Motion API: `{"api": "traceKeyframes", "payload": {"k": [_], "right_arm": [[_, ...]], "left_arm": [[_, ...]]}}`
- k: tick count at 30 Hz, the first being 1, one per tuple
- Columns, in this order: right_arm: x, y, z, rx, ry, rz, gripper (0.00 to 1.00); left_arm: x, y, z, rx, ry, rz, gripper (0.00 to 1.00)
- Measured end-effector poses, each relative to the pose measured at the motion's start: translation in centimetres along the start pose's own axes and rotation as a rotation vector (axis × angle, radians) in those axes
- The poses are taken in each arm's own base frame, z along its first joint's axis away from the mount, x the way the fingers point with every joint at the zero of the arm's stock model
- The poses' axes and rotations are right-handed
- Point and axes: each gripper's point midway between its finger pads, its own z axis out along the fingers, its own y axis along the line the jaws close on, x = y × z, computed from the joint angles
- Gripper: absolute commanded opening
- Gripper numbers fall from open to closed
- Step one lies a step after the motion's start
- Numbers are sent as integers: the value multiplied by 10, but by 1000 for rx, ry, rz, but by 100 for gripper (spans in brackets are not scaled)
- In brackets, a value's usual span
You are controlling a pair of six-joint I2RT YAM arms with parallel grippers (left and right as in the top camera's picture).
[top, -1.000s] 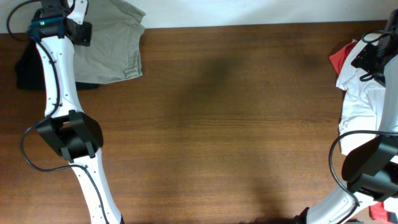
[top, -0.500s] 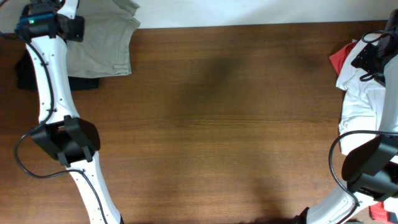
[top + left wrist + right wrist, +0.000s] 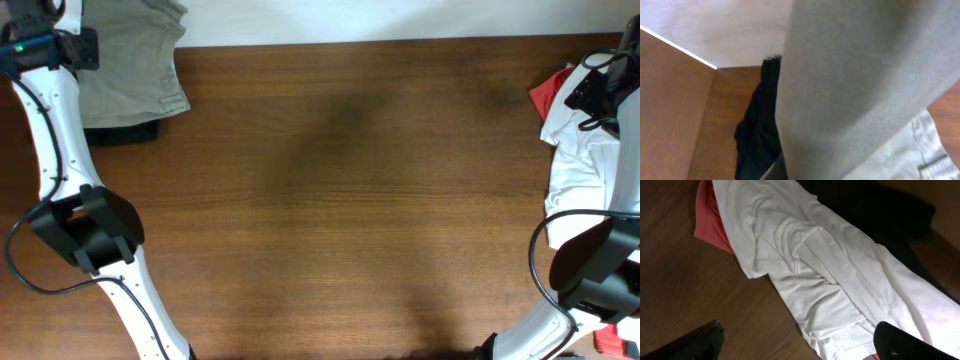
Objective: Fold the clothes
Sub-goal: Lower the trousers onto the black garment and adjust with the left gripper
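The wrinkled khaki shorts [image 3: 130,60] lie at the table's far left corner, partly over a black garment [image 3: 125,132]. My left gripper [image 3: 78,47] holds them and they move with it. In the left wrist view the khaki fabric [image 3: 865,75] fills the frame and hides the fingers, with the black garment [image 3: 757,140] beside it. My right gripper [image 3: 600,85] hovers open [image 3: 797,340] over a white garment [image 3: 815,265] at the far right, holding nothing. A red garment [image 3: 710,215] and a black one [image 3: 880,210] lie under the white one.
The brown wooden table [image 3: 350,200] stretches between the two piles. The white garment [image 3: 585,150] and red garment [image 3: 545,92] lie at the right edge. A pale wall runs along the table's back edge.
My left gripper has moved left and back, and the khaki shorts have shifted left with it. The right arm has not moved.
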Motion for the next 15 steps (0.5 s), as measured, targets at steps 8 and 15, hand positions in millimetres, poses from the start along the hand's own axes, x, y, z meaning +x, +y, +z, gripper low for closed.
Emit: {"api": "traceKeyframes", "payload": {"k": [8, 15], "right_arm": [[0, 0, 0, 0, 0, 0, 99], [0, 0, 0, 0, 0, 0, 99]], "left_arm": [[6, 12, 26, -39, -43, -19, 1], [50, 32, 59, -113, 20, -44, 6]]}}
